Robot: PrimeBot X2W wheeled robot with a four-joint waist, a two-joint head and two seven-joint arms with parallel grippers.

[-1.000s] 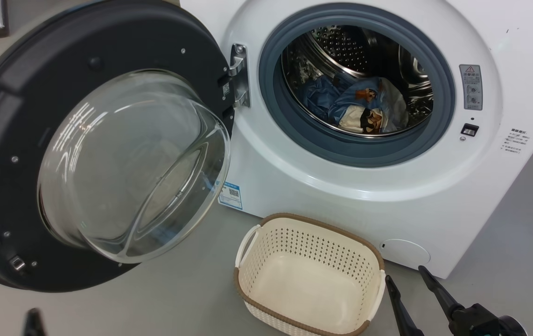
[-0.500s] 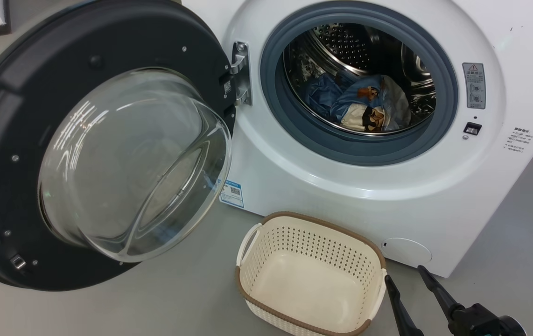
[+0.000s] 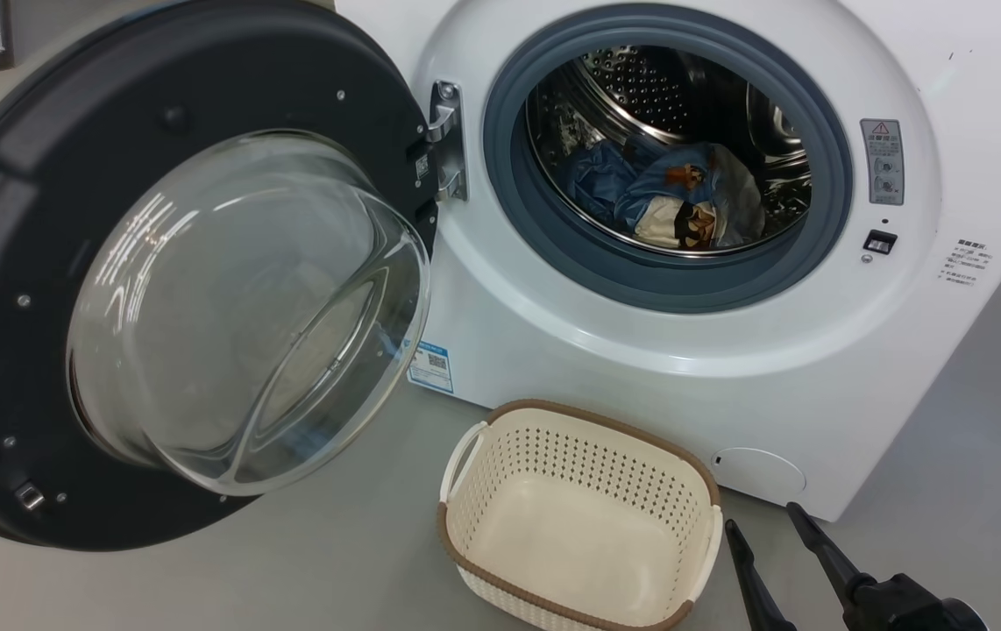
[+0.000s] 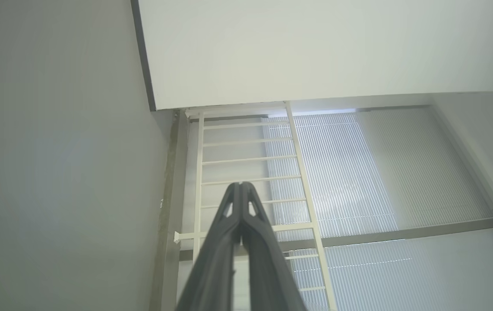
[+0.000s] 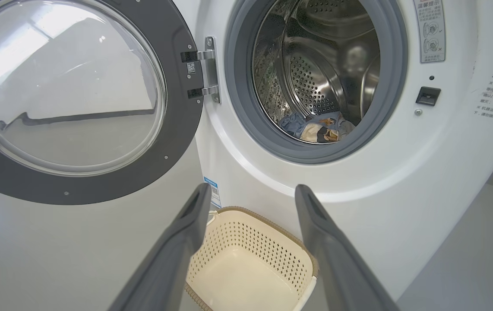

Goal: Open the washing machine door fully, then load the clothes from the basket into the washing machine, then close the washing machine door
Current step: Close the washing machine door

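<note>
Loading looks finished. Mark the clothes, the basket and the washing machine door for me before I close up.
clothes (image 3: 671,197): head view, on the light-blue fabric.
basket (image 3: 579,464): head view, on its perforated back wall.
washing machine door (image 3: 27,219): head view, on the black rim left of the glass.

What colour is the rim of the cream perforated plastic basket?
The basket rim is woven-look brown; clearest in the head view.
</note>
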